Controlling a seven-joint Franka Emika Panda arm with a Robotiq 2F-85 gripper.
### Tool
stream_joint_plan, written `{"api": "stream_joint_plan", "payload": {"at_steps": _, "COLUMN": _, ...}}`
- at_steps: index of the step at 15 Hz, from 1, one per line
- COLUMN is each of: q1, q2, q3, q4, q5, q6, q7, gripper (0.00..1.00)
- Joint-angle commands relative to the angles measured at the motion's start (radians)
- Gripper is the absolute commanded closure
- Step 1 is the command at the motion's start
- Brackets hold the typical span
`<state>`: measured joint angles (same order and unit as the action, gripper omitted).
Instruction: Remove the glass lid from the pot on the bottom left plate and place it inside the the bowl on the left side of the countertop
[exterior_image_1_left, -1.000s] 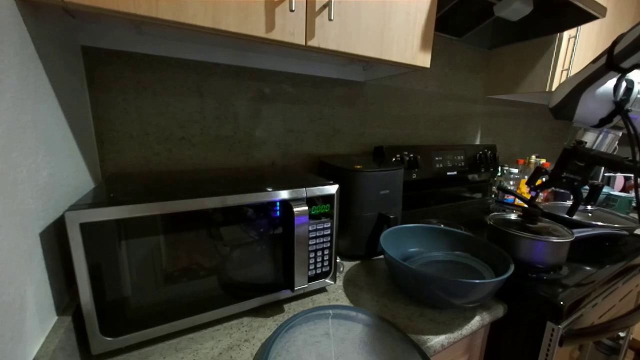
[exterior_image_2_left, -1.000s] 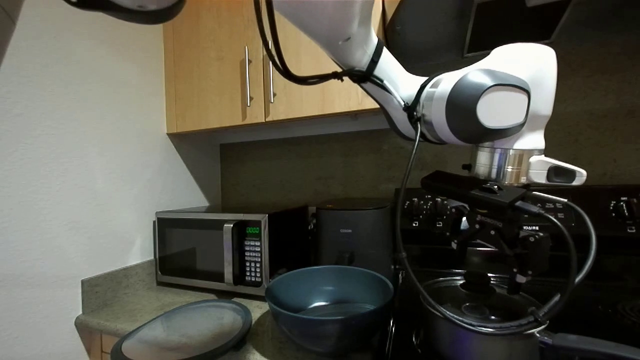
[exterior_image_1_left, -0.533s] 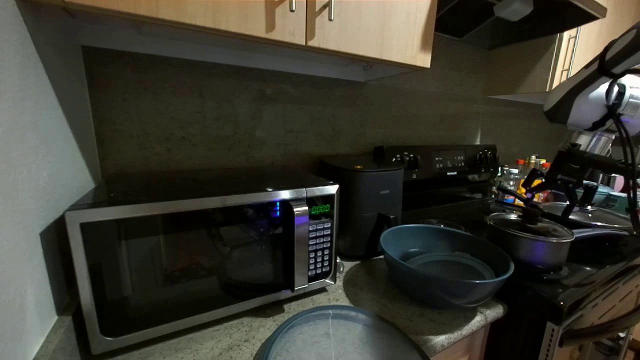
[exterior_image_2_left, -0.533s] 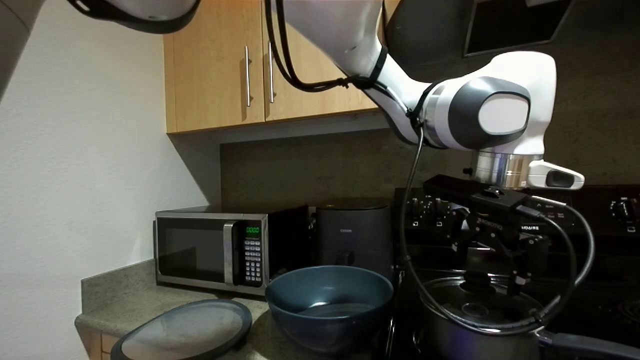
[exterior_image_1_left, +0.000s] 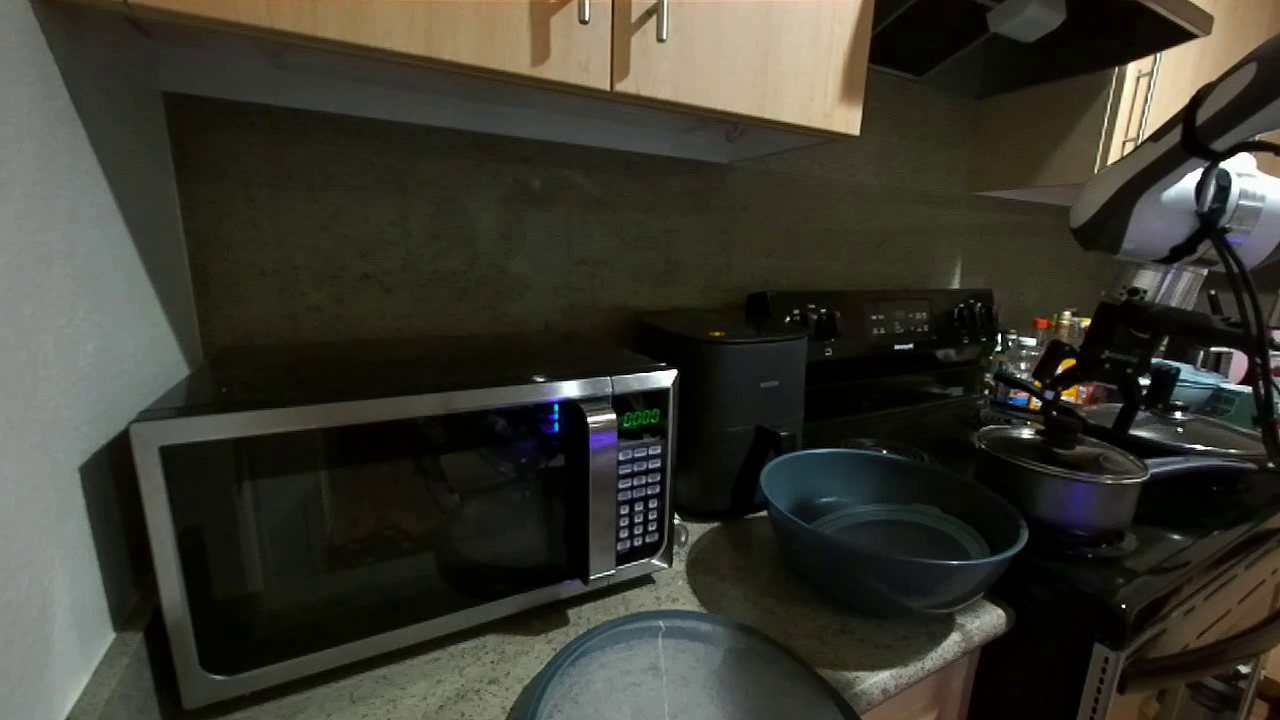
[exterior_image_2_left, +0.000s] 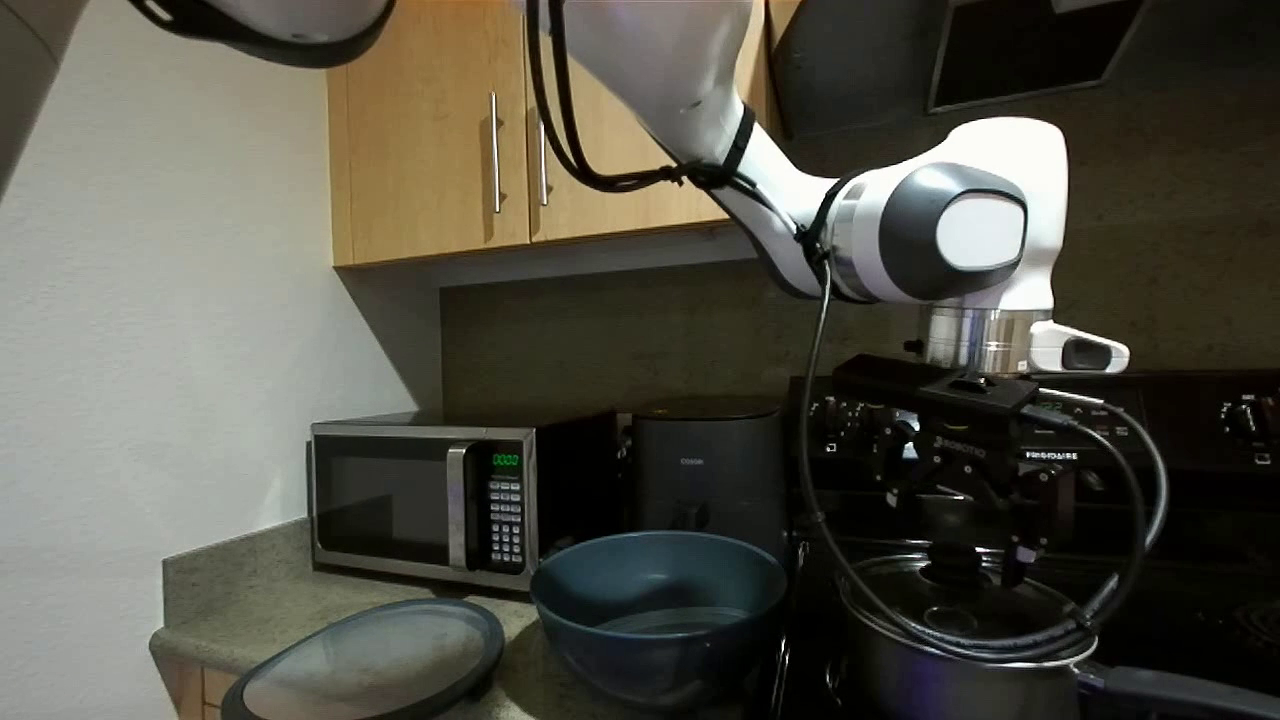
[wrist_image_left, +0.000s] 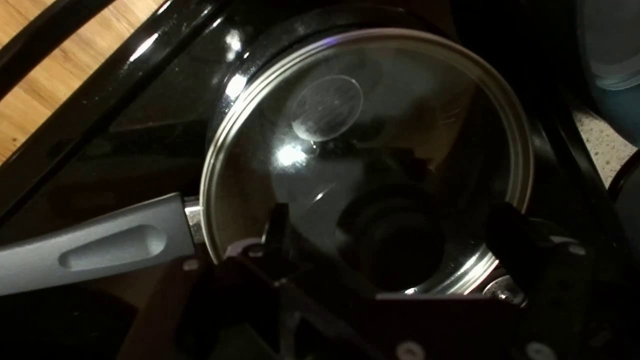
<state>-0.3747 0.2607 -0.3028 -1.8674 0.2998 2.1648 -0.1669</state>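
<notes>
You have the tool (wrist_image_left: 390, 215) wide apart over the glass lid (wrist_image_left: 415, 110); the blue-grey bowl (exterior_image_1_left: 885, 578) stands near the worktop (exterior_image_1_left: 730, 572) edge.

Over my feeds I see a kitchen: microwave (exterior_image_2_left: 400, 500), air fryer (exterior_image_2_left: 700, 450), Frigidaire range (exterior_image_2_left: 1200, 525), range hood (exterior_image_1_left: 1090, 45) and speckled countertop (exterior_image_1_left: 470, 665)

In an exterior view, you have the lid (exterior_image_1_left: 1062, 461) on the pot (exterior_image_1_left: 1060, 508), the bowl (exterior_image_1_left: 893, 530) left of it, bottles (exterior_image_1_left: 1024, 362) seemingly beyond.

stove (exterior_image_2_left: 1190, 520) reads frigidaire, gripper (exterior_image_2_left: 955, 540) robotiq, air fryer (exterior_image_2_left: 705, 480) cosori, microwave (exterior_image_2_left: 410, 500) 0000.
</notes>
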Motion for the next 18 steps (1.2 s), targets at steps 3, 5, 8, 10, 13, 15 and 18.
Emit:
{"api": "stream_joint_plan", "payload": {"at_steps": 3, "q1": -0.021, "q2": 0.045, "q3": 0.01, "q4": 0.049, "q5": -0.006, "q6": -0.061, "q7": 0.009, "gripper": 0.0}}
{"api": "stream_joint_plan", "payload": {"at_steps": 5, "q1": -0.027, "q2": 0.057, "q3": 0.01, "q4": 0.061, "q5": -0.007, "q6": -0.078, "q7": 0.006, "gripper": 0.0}}
{"api": "stream_joint_plan", "payload": {"at_steps": 8, "q1": -0.039, "q2": 0.071, "q3": 0.014, "q4": 0.073, "q5": 0.002, "q6": -0.092, "q7": -0.004, "gripper": 0.26}}
{"api": "stream_joint_plan", "payload": {"at_steps": 10, "q1": -0.044, "q2": 0.073, "q3": 0.015, "q4": 0.076, "q5": 0.004, "q6": -0.091, "q7": -0.01, "gripper": 0.4}}
{"api": "stream_joint_plan", "payload": {"at_steps": 13, "q1": -0.05, "q2": 0.073, "q3": 0.018, "q4": 0.088, "q5": 0.012, "q6": -0.104, "q7": -0.013, "gripper": 0.58}}
{"api": "stream_joint_plan", "payload": {"at_steps": 15, "q1": -0.053, "q2": 0.072, "q3": 0.019, "q4": 0.09, "q5": 0.014, "q6": -0.109, "q7": -0.015, "gripper": 0.72}}
{"api": "stream_joint_plan", "payload": {"at_steps": 18, "q1": -0.05, "q2": 0.066, "q3": 0.013, "q4": 0.085, "q5": -0.005, "q6": -0.105, "q7": 0.003, "gripper": 0.41}}
